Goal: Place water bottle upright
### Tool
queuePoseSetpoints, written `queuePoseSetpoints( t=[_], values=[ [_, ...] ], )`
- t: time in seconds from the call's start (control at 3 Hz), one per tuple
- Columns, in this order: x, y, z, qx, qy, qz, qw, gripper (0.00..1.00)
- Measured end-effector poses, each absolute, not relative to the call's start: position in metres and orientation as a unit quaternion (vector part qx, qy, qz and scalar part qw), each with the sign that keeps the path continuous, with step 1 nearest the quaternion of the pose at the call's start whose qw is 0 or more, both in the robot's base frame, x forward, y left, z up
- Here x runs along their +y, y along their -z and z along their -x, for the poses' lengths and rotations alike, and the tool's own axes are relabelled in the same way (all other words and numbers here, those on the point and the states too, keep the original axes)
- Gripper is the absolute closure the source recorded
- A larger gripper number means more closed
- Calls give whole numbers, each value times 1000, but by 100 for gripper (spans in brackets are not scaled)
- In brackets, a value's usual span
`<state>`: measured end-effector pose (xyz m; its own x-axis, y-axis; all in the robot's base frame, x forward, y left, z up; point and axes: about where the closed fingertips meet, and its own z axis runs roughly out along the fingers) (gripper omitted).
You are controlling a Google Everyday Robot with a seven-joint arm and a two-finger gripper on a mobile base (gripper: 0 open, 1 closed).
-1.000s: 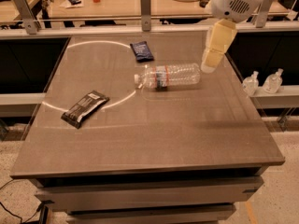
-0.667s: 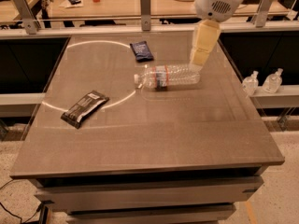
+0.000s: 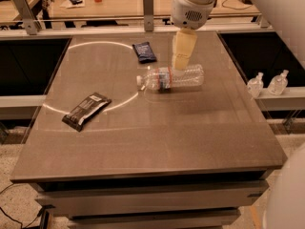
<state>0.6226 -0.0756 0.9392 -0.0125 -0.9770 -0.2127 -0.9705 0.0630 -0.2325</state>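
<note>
The water bottle (image 3: 170, 78) lies on its side near the middle back of the grey table (image 3: 152, 137). Its white cap points left and its ribbed clear body points right. The label with red and blue bands sits around its middle. My gripper (image 3: 180, 64) hangs from the white arm at the top of the view. Its cream fingers point down and its tips are a little way above the bottle's upper side, near the label. The bottle is not lifted.
A dark snack bar (image 3: 86, 110) lies at the table's left. A dark blue packet (image 3: 144, 51) lies at the back, left of the gripper. Two small pump-top bottles (image 3: 267, 84) stand on a ledge right of the table.
The gripper has moved left and down, from above the bottle's right end to over its middle. The bottle has not moved.
</note>
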Motion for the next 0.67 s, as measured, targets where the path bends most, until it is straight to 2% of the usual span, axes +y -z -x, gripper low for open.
queuePoseSetpoints(
  t=[0.67],
  values=[
    [-56,-890,-632,719,-32,683,125,0]
  ],
)
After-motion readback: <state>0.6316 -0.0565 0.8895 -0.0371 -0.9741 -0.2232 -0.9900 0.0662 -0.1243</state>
